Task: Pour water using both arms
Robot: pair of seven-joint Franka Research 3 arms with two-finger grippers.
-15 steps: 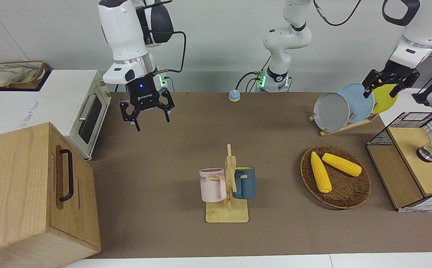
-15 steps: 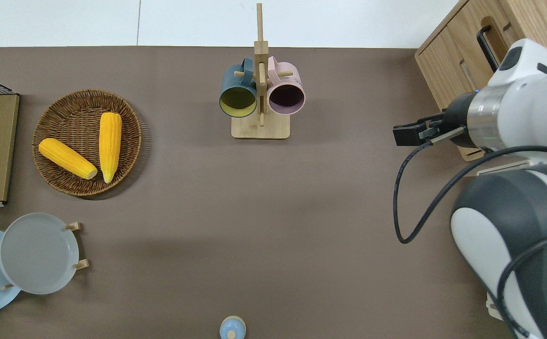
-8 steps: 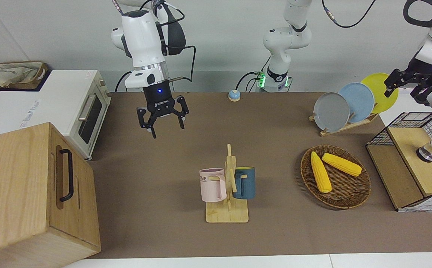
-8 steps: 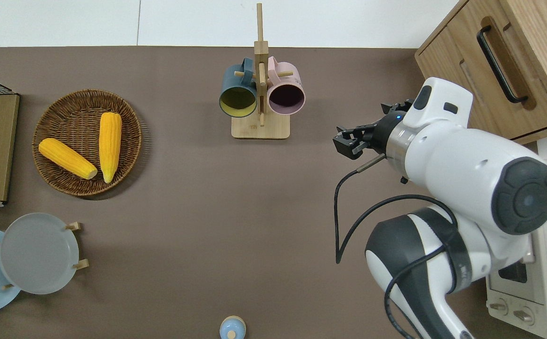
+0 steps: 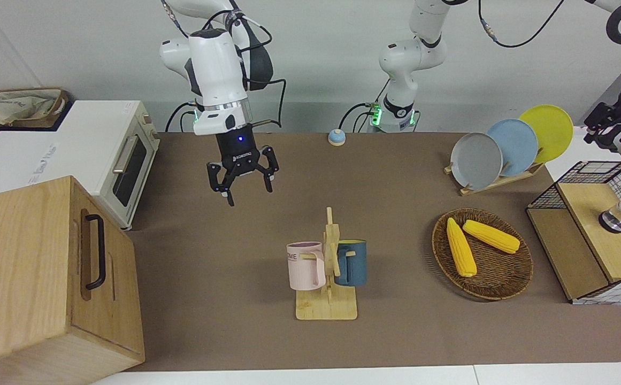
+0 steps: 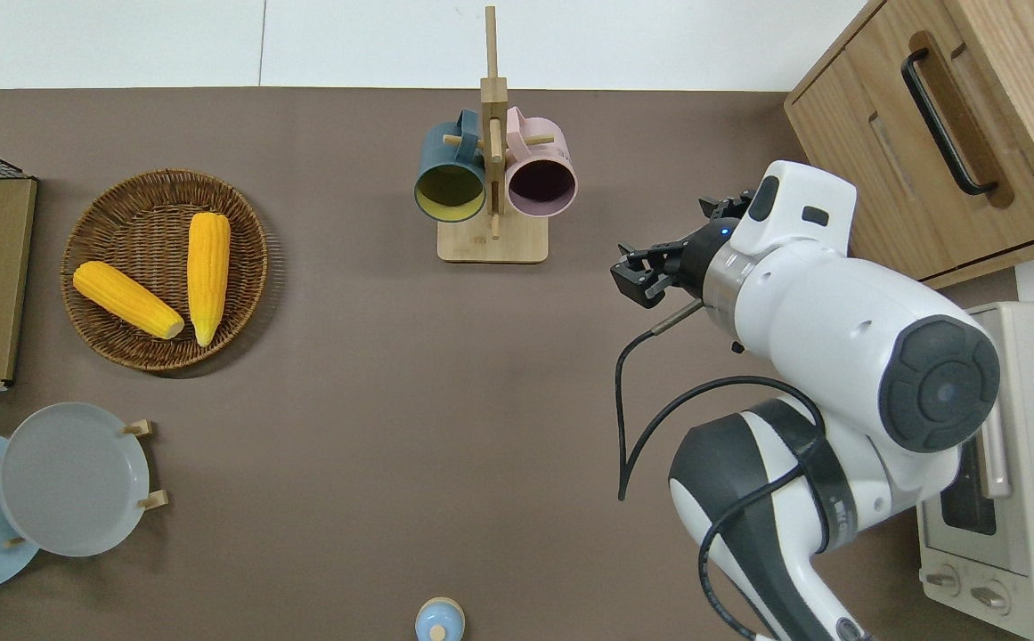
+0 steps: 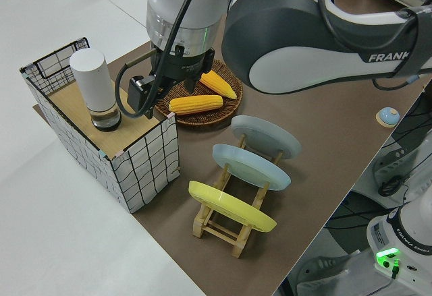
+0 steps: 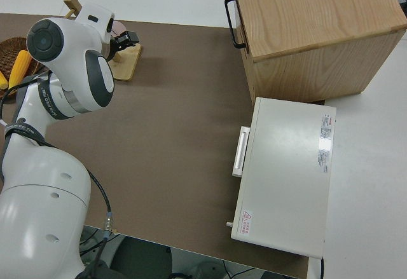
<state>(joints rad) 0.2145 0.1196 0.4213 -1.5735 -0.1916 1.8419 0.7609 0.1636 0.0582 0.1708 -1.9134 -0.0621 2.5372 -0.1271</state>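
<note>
My right gripper [image 5: 242, 182] hangs over bare brown table [image 6: 347, 401], its fingers spread and empty, toward the right arm's end from the mug rack [image 6: 492, 178] holding the pink mug [image 6: 541, 174] and blue mug [image 6: 450, 178]. My left gripper [image 7: 150, 94] hovers beside the white bottle [image 7: 98, 87] on the wire crate [image 7: 145, 154]; its fingers are open.

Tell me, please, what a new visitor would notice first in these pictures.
Probably the right arm's open claw, hanging over bare table toward the right arm's end, empty. Next, the wooden mug rack with a pink mug and a blue mug, and the basket holding two corn cobs.
</note>
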